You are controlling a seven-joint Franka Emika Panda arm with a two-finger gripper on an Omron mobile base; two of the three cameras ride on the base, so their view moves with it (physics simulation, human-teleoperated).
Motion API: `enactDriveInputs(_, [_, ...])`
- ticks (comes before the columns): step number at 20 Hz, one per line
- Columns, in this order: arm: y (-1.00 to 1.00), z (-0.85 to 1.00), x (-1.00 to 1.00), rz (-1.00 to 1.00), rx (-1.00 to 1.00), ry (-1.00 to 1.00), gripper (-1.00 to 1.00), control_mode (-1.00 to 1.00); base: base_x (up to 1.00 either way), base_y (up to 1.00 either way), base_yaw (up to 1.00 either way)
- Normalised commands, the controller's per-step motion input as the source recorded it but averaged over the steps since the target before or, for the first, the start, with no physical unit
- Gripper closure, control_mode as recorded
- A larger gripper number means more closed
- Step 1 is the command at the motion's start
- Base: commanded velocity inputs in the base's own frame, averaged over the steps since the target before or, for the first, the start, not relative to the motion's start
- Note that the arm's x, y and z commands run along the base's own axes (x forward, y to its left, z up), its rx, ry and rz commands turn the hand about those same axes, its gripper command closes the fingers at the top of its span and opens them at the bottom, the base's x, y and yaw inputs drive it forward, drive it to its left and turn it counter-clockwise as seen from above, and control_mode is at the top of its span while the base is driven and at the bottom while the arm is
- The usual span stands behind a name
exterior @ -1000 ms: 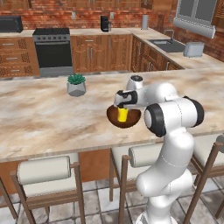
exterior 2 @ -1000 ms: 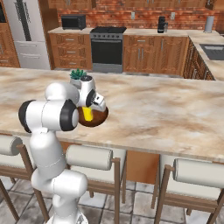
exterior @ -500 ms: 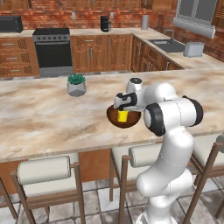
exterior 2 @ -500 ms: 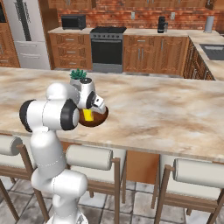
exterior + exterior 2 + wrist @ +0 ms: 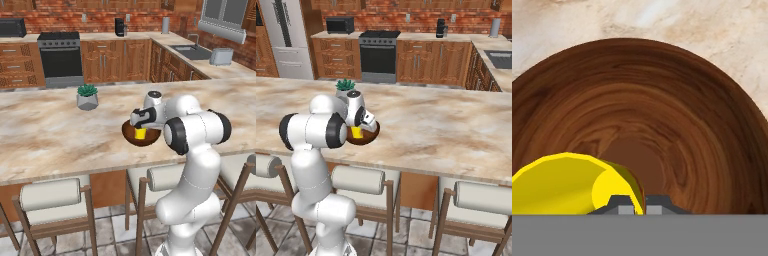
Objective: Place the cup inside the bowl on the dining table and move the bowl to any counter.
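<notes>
While clamped on the rim of the cup (image 5: 559, 182), stands the gripper (image 5: 640, 204) with both fingertips (image 5: 624, 204) pressed almost together, the yellow wall pinched between them. Just ahead of the fingers, opens the glossy reddish-brown inside of the bowl (image 5: 677, 125), its dark centre directly beyond the tips and its rim curving round across the far side. Holds the cup low over the bowl's hollow, off to one side of the fingers in the hand view; whether the cup's base touches the wood cannot be told. Beyond the far rim of the bowl, spreads the veined marble of the dining table (image 5: 712, 30).

Seen from the base, hangs the gripper (image 5: 140, 125) straight above the bowl (image 5: 131, 136), with the cup (image 5: 140, 133) showing yellow directly beneath it, inside the bowl's outline; likewise from the other side, gripper (image 5: 362, 125), cup (image 5: 357, 132) and bowl (image 5: 372, 135). Near the table's front edge (image 5: 60, 165) sits the bowl. Farther out past the fingers, rests a grey plant pot (image 5: 87, 101) on the same top, well apart from the bowl. Farthest off, runs the counter (image 5: 145, 36) along the brick wall, beside the black stove (image 5: 60, 60).
</notes>
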Motion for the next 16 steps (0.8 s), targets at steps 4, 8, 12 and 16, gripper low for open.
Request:
enactDriveInputs(4, [0.00,0.00,0.00,-0.01,0.00,0.00,1.00,-1.00,0.00,0.00,0.00])
enactDriveInputs(8, [0.00,0.00,0.00,0.00,0.00,0.00,1.00,-1.00,0.00,0.00,0.00])
enactDriveInputs(12, [0.00,0.00,0.00,0.00,0.00,0.00,-1.00,-1.00,0.00,0.00,0.00])
enactDriveInputs(16, [0.00,0.00,0.00,0.00,0.00,0.00,-1.00,-1.00,0.00,0.00,0.00])
